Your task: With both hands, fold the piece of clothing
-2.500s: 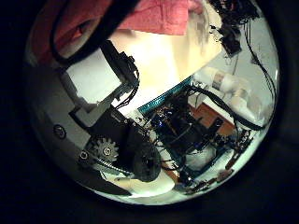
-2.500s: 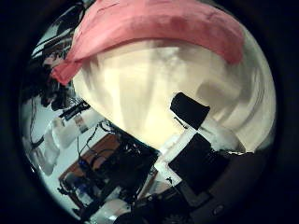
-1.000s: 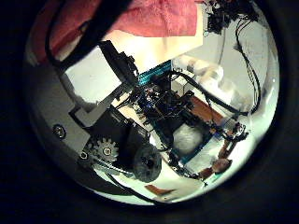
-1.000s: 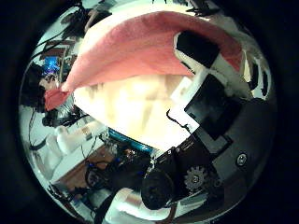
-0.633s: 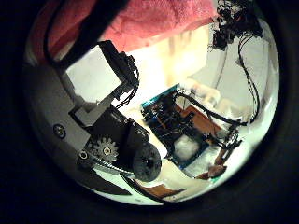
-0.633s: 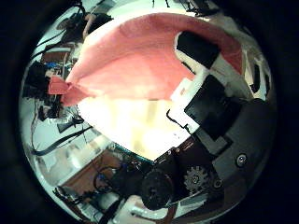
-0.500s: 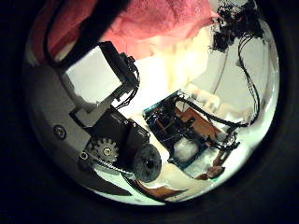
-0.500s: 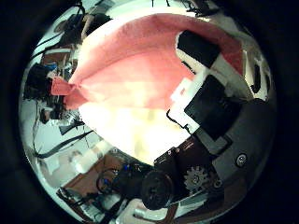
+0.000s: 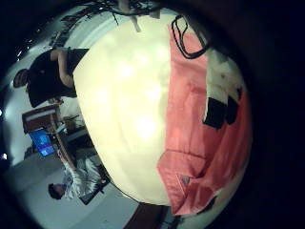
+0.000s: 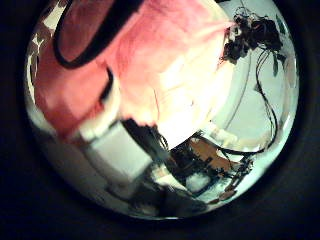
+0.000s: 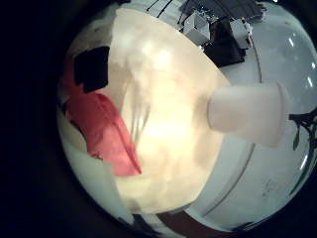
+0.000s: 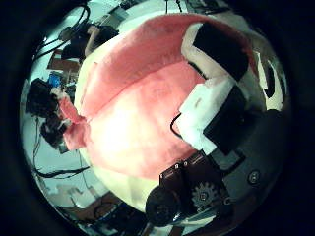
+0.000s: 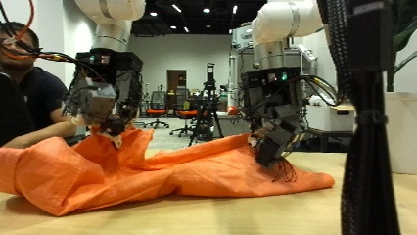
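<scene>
An orange cloth (image 13: 196, 171) lies crumpled in a long heap across the light wooden table (image 13: 260, 211). My left hand (image 13: 107, 108) hangs over one end, its fingers curled into a raised peak of the fabric. My right hand (image 13: 276, 127) hangs over the other end, its fingers (image 13: 270, 152) bent down into a second lifted fold. The left thumb side palm view is mostly filled by the cloth (image 10: 140, 60), close to the palm. In the right thumb side palm view, that hand's fingers (image 12: 212, 88) lie on the cloth (image 12: 138, 108).
Bare table (image 9: 124, 105) stretches beside the cloth (image 9: 200, 143) in the left little finger side palm view. The right little finger side palm view shows bare table (image 11: 178, 99) too, past a bunched bit of cloth (image 11: 104, 129). Office chairs and equipment (image 13: 196, 108) stand behind the table.
Both palm cameras have come down close to the cloth. It now fills most of each thumb side view, where earlier bare table and the room showed.
</scene>
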You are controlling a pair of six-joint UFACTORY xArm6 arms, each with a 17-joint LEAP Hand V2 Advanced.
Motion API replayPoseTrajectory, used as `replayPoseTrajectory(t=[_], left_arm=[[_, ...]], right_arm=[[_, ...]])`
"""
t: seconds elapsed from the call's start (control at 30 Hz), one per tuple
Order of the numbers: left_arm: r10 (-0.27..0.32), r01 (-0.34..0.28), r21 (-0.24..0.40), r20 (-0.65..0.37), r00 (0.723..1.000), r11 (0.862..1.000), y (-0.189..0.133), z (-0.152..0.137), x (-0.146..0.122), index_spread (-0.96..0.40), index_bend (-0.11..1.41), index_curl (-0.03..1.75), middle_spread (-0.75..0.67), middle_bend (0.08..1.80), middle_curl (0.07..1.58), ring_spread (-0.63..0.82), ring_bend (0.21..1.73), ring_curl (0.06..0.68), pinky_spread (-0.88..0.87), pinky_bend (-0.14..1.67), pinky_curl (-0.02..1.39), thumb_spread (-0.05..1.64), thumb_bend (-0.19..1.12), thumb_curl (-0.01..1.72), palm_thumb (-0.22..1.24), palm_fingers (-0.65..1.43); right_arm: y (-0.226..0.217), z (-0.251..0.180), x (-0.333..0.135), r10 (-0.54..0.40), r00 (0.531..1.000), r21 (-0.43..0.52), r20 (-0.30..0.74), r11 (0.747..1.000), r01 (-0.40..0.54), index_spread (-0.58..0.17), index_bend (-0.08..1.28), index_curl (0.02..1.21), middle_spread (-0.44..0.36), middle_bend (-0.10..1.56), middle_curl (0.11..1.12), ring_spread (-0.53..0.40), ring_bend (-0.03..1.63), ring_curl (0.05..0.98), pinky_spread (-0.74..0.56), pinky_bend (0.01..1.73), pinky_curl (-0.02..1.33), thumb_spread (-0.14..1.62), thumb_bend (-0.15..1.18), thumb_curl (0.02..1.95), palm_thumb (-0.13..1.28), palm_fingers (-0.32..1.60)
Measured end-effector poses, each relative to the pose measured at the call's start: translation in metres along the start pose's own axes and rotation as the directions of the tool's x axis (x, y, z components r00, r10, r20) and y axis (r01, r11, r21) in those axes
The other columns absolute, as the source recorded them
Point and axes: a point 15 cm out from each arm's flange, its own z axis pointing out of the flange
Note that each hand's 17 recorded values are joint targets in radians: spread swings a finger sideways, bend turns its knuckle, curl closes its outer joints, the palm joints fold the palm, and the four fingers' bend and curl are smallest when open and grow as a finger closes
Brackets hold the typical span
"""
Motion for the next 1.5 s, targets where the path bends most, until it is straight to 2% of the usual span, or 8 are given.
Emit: replayPoseTrajectory(t=[0.07, 0.17, 0.3, 0.57, 0.77, 0.87, 1.1, 1.5], left_arm=[[-0.046, 0.048, 0.059, -0.035, 0.998, 0.997, -0.012, -0.007, 0.001, -0.31, 0.18, 1.09, -0.32, 0.5, 0.89, -0.18, 1.01, 0.472, -0.37, 0.79, 0.68, 1.04, -0.03, 0.45, 0.51, -0.15], [-0.134, 0.14, 0.11, -0.063, 0.989, 0.984, -0.016, -0.021, -0.008, -0.16, 0.15, 0.97, -0.11, 0.35, 0.78, 0.02, 0.86, 0.402, -0.08, 0.62, 0.61, 1.05, -0.03, 0.43, 0.49, -0.16], [-0.166, 0.173, 0.18, -0.05, 0.985, 0.968, -0.019, -0.047, -0.016, 0.0, 0.12, 0.82, 0.13, 0.22, 0.66, 0.25, 0.73, 0.333, 0.24, 0.5, 0.52, 1.08, -0.03, 0.41, 0.47, -0.15], [-0.179, 0.184, 0.243, -0.042, 0.983, 0.952, 0.022, -0.085, -0.018, 0.14, 0.13, 0.58, 0.32, 0.18, 0.5, 0.43, 0.6, 0.263, 0.46, 0.41, 0.42, 1.09, -0.03, 0.37, 0.46, -0.06], [-0.179, 0.182, 0.206, -0.031, 0.983, 0.962, 0.066, -0.089, -0.008, 0.15, 0.14, 0.48, 0.33, 0.19, 0.44, 0.47, 0.57, 0.244, 0.51, 0.37, 0.38, 1.09, -0.02, 0.36, 0.45, -0.03], [-0.16, 0.162, 0.145, -0.027, 0.987, 0.976, 0.083, -0.084, 0.006, 0.15, 0.14, 0.44, 0.34, 0.18, 0.42, 0.49, 0.55, 0.235, 0.51, 0.37, 0.37, 1.09, -0.03, 0.35, 0.45, -0.03], [-0.1, 0.101, 0.031, -0.03, 0.995, 0.994, 0.114, -0.062, 0.043, 0.16, 0.14, 0.36, 0.38, 0.18, 0.37, 0.52, 0.53, 0.226, 0.52, 0.35, 0.35, 1.08, -0.02, 0.34, 0.43, -0.05], [-0.069, 0.069, -0.002, -0.052, 0.996, 0.998, 0.126, -0.029, 0.067, 0.17, 0.15, 0.3, 0.39, 0.18, 0.33, 0.54, 0.51, 0.215, 0.53, 0.33, 0.33, 1.09, -0.02, 0.32, 0.43, -0.03]], right_arm=[[-0.01, -0.002, 0.005, 0.008, 1.0, 0.041, 0.001, 0.999, -0.008, -0.315, 0.54, 0.8, -0.158, 1.02, 0.77, -0.277, 1.33, 0.754, -0.41, 1.17, 0.92, 1.55, -0.02, 0.4, 0.76, 0.66], [-0.012, -0.012, 0.028, 0.039, 0.999, 0.064, -0.004, 0.997, -0.039, -0.348, 0.34, 0.71, -0.132, 0.8, 0.7, -0.269, 1.28, 0.709, -0.48, 1.13, 0.86, 1.56, -0.04, 0.3, 0.58, 0.31], [-0.013, -0.049, 0.061, 0.102, 0.995, 0.118, 0.01, 0.988, -0.103, -0.391, 0.41, 0.65, -0.074, 0.66, 0.62, -0.189, 1.03, 0.618, -0.29, 0.86, 0.8, 1.54, -0.03, 0.24, 0.45, 0.03], [-0.003, -0.15, 0.119, 0.152, 0.988, 0.241, 0.001, 0.959, -0.147, -0.406, 0.48, 0.56, -0.116, 0.63, 0.54, -0.118, 0.85, 0.482, 0.05, 0.59, 0.64, 1.49, -0.01, 0.19, 0.39, 0.2], [0.07, -0.149, 0.118, 0.016, 1.0, -0.005, 0.018, 1.0, -0.016, -0.392, 0.42, 0.52, -0.108, 0.52, 0.47, -0.064, 0.68, 0.423, 0.17, 0.49, 0.57, 1.44, -0.01, 0.18, 0.37, 0.04], [0.109, -0.144, 0.111, -0.06, 0.996, -0.146, 0.067, 0.987, 0.069, -0.389, 0.38, 0.48, -0.087, 0.46, 0.44, -0.01, 0.58, 0.37, 0.22, 0.45, 0.52, 1.44, -0.01, 0.17, 0.37, 0.03], [0.12, -0.124, 0.11, -0.12, 0.989, -0.204, 0.091, 0.969, 0.137, -0.386, 0.29, 0.42, -0.117, 0.33, 0.38, 0.073, 0.44, 0.304, 0.27, 0.39, 0.45, 1.35, 0.01, 0.2, 0.45, 0.03], [0.134, 0.008, 0.079, -0.224, 0.964, -0.432, 0.144, 0.862, 0.265, -0.381, 0.17, 0.35, -0.043, 0.19, 0.33, 0.146, 0.31, 0.256, 0.27, 0.34, 0.39, 1.09, -0.03, 0.26, 0.54, 0.03]])
